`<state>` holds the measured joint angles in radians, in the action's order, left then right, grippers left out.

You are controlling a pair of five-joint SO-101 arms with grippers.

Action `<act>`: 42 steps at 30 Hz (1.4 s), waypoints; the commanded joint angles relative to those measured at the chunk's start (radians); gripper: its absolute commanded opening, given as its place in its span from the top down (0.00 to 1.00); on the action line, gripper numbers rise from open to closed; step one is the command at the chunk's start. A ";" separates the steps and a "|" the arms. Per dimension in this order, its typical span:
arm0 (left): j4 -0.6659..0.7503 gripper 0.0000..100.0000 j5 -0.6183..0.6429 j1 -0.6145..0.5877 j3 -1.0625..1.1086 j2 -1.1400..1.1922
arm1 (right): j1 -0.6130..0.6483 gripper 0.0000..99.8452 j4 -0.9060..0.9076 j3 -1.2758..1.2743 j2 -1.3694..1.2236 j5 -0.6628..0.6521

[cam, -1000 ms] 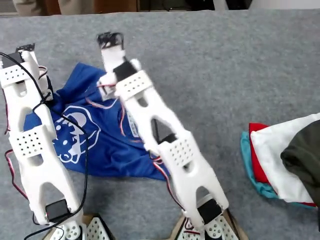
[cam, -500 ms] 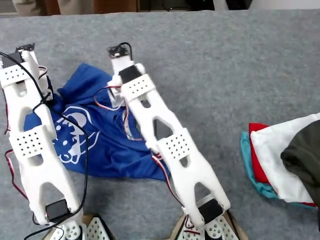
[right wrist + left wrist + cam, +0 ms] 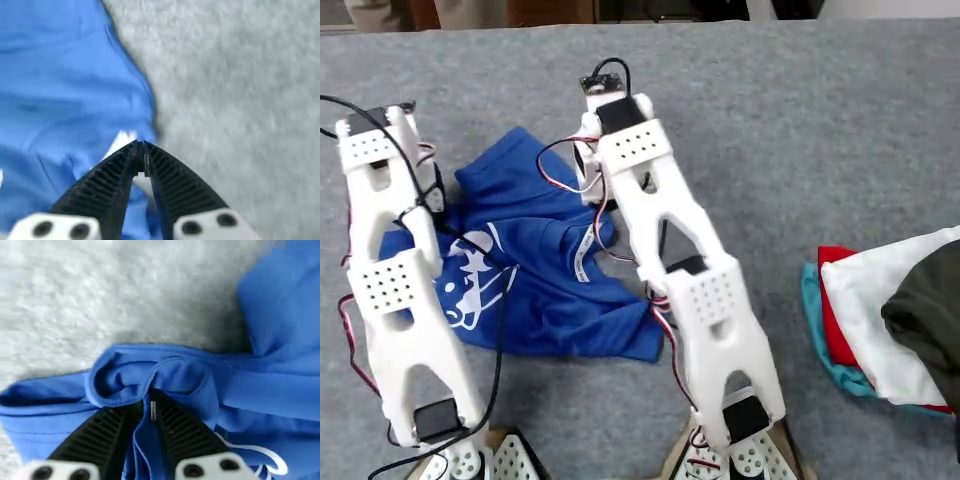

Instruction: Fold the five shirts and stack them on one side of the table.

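the blue shirt (image 3: 535, 270) lies crumpled on the left half of the grey, felt-like bench (image 3: 770, 130). its soft knit cloth is thrown into ridges and loose folds, and its white printed figure (image 3: 470, 285) is partly covered by the perforated white plastic link of the left arm (image 3: 390, 290). in the left wrist view the left end effector (image 3: 150, 402) has its black ribbed jaws nearly together, pinching a rolled hem of the blue cloth that bulges out in a loop just past the tips. the right end effector (image 3: 141, 149) is closed but empty above the shirt's edge, with a sliver of white on the cloth beneath the ribbed jaws, right where the blue meets bare bench. at the bench's right edge, well apart from the blue shirt, sits a pile of folded shirts (image 3: 865, 320): teal lowest, then red, then white, with a dark olive piece on top. all are cut off by the frame edge, so their full outlines cannot be made out.
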<state>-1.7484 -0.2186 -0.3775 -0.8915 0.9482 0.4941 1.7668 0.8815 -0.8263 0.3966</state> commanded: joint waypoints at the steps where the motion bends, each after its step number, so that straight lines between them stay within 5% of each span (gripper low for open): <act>1: -0.011 0.98 -0.003 0.031 0.046 -0.085 | 0.021 1.00 0.017 -0.318 0.248 -0.014; 7: -0.011 0.98 -0.005 0.023 0.064 -0.156 | 0.074 0.97 -0.181 -0.496 0.383 -0.132; 13: -0.011 0.98 -0.005 0.021 0.066 -0.160 | 0.114 0.67 -0.433 -0.407 0.309 -0.123; 15: -0.011 0.98 -0.005 0.009 0.075 -0.160 | 0.134 0.64 -0.466 -0.352 0.236 -0.123; 23: -0.011 0.98 -0.005 -0.011 0.160 -0.166 | 0.168 0.74 -0.453 0.013 -0.206 -0.121; 30: -0.011 0.98 -0.005 -0.020 0.173 -0.163 | 0.153 0.98 -0.101 0.446 -0.421 -0.193; 33: -0.011 0.98 -0.005 -0.018 0.173 -0.165 | 0.140 1.00 0.023 0.579 -0.460 -0.238; 42: -0.011 0.98 -0.005 -0.012 0.175 -0.168 | 0.038 1.00 0.023 0.309 -0.242 -0.175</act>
<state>-1.7484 -0.2171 -0.3851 -0.7181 0.8562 0.5785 1.7668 1.3311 -1.2298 0.2079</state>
